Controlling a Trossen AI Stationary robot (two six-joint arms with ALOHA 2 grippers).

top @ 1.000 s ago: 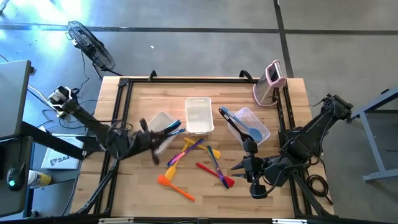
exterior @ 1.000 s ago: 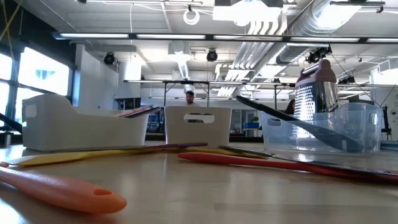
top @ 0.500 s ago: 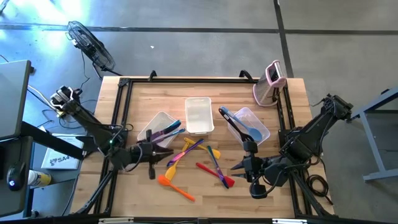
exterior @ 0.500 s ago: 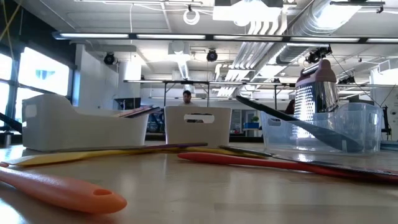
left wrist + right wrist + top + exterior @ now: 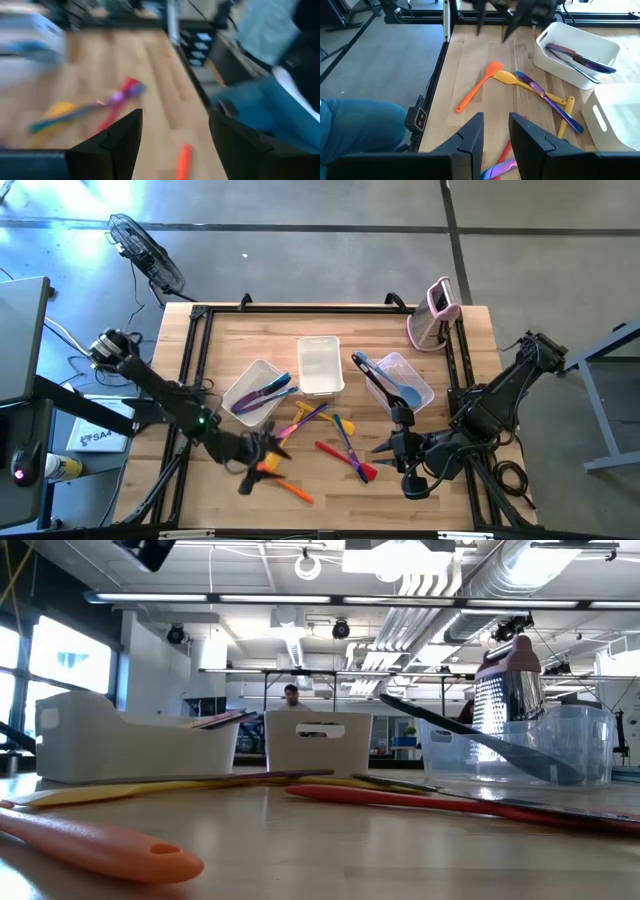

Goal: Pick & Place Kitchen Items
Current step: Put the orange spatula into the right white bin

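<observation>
My left gripper [image 5: 266, 454] hangs open over the head end of the orange spatula [image 5: 290, 484], near the table's front left. In the left wrist view the spatula's handle [image 5: 184, 160] shows between the two fingers, and nothing is held. Yellow, purple, blue and red utensils [image 5: 330, 435] lie loose on the wood around the middle. The left tub [image 5: 240, 395] holds a purple and a blue utensil [image 5: 268, 388]. The right tub [image 5: 415, 370] holds a black and a blue one [image 5: 390, 388]. My right gripper [image 5: 380, 447] waits at the front right, slightly open and holding nothing [image 5: 496, 131].
An empty middle tub [image 5: 320, 366] stands between the two filled ones. A pink-and-white upright gadget [image 5: 435, 315] stands at the far right corner. A dark metal frame [image 5: 195, 350] borders the wooden table. A person in blue sits beyond the middle of the near edge.
My left gripper has swung from above the left tub toward the table's near edge and somewhat rightward. It has sunk lower and now hangs over the orange spatula. The utensils on the table have stayed where they were. The right arm has kept still.
</observation>
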